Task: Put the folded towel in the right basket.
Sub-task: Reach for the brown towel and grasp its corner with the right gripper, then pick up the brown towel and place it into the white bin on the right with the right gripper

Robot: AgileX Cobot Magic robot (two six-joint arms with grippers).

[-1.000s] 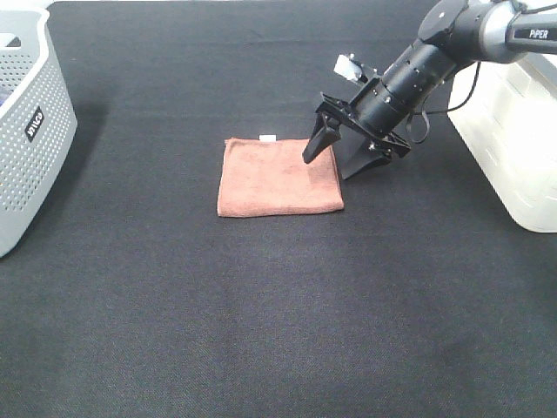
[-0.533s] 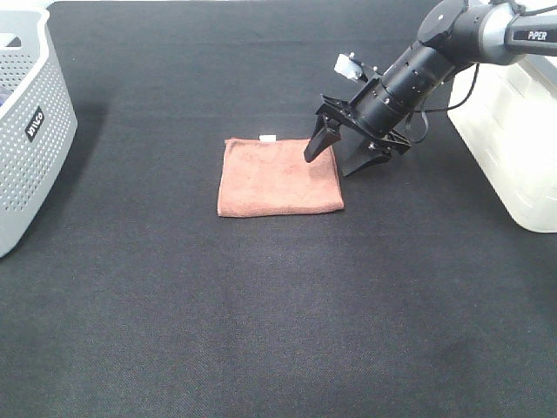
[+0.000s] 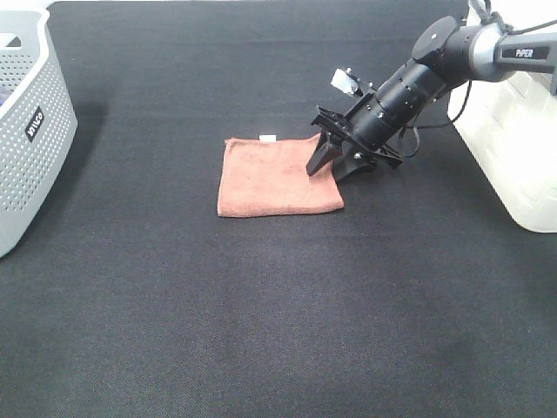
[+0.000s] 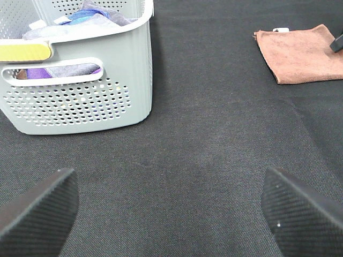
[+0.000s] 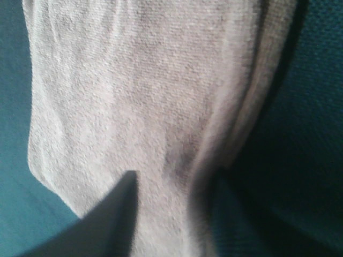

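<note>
The folded towel [image 3: 277, 175], a reddish-brown square with a white tag at its far edge, lies flat on the black table. My right gripper [image 3: 332, 165] is closing and down at the towel's right edge: one finger rests on the cloth, the other just off it on the table. In the right wrist view the towel [image 5: 144, 91] fills the frame and its folded edge runs between the fingertips [image 5: 115, 214]. The right basket [image 3: 513, 148], a plain white bin, stands at the right edge. My left gripper [image 4: 169, 214] is open and empty, far from the towel [image 4: 300, 53].
A grey perforated basket [image 3: 30, 131] with a black label stands at the left edge. In the left wrist view it [image 4: 80, 101] holds several cloths. The black table mat [image 3: 261, 305] stretches out in front of the towel.
My right gripper has dropped lower, so its fingers now straddle the towel's right edge. The towel has not moved.
</note>
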